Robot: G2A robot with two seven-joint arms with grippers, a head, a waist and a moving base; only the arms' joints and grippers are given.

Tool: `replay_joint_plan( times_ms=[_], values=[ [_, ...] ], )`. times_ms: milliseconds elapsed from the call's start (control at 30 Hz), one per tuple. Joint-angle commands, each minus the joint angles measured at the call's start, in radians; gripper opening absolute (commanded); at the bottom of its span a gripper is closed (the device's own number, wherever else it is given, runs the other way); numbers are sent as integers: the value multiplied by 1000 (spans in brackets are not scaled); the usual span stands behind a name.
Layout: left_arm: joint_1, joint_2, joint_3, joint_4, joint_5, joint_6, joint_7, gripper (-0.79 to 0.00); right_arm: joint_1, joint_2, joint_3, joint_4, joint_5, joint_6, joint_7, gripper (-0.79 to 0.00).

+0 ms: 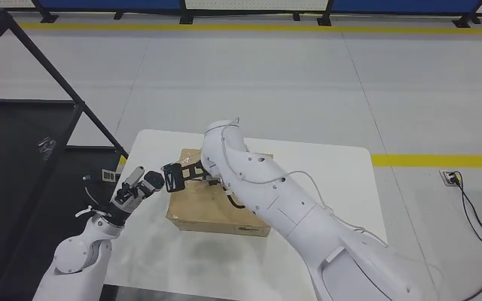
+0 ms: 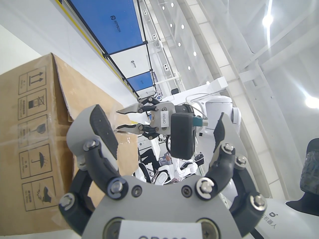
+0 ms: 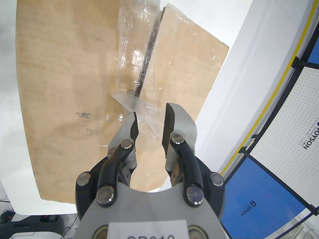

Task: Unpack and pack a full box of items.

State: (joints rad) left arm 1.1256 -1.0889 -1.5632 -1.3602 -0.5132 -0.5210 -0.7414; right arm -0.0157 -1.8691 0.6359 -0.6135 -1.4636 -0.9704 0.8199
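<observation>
Top view: a brown cardboard box (image 1: 218, 207) is seen lying at the centre of the frame on a white rectangular table (image 1: 331, 173), with its top flaps folded down. A strip of clear glossy tape (image 3: 134, 50) is stuck along the seam between the flaps, and a dark gap is left between the flap edges. The right hand (image 1: 183, 171) is held over the box's left edge in the frame, with its fingers spread apart. In the right wrist view a lifted loose end of the tape is seen between the serrated fingertips (image 3: 170, 120), which are not clamped on it. The left hand (image 1: 154, 181) is held left of centre in the frame, just beside the box's left side and close to the right hand. Its two black-padded fingers (image 2: 102, 128) are spread wide and nothing is held in them. Handling symbols are printed on the box side facing it.
</observation>
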Motion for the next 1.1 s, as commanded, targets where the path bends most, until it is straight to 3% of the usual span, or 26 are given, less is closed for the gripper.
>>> replay_joint_plan(
  times_ms=[0,700,767,867,1067],
  values=[
    [0,0,-1,-1,-2,-1,-1,-3,5,-2,-3,5,-2,-7,-14,-449],
    [-4,2,-13,15,-21,-9,-8,-12,49,-75,-81,150,-9,-41,-31,-471],
    [-3,2,-14,16,-21,-9,-8,-12,55,-82,-82,169,-3,-35,-40,-539],
    [-2,2,-14,15,-21,-10,-11,-18,66,-88,-82,194,1,-28,-61,-779],
    [-6,2,-8,16,-17,-5,-13,-18,83,-96,-81,227,4,-31,-87,-785]
  ],
)
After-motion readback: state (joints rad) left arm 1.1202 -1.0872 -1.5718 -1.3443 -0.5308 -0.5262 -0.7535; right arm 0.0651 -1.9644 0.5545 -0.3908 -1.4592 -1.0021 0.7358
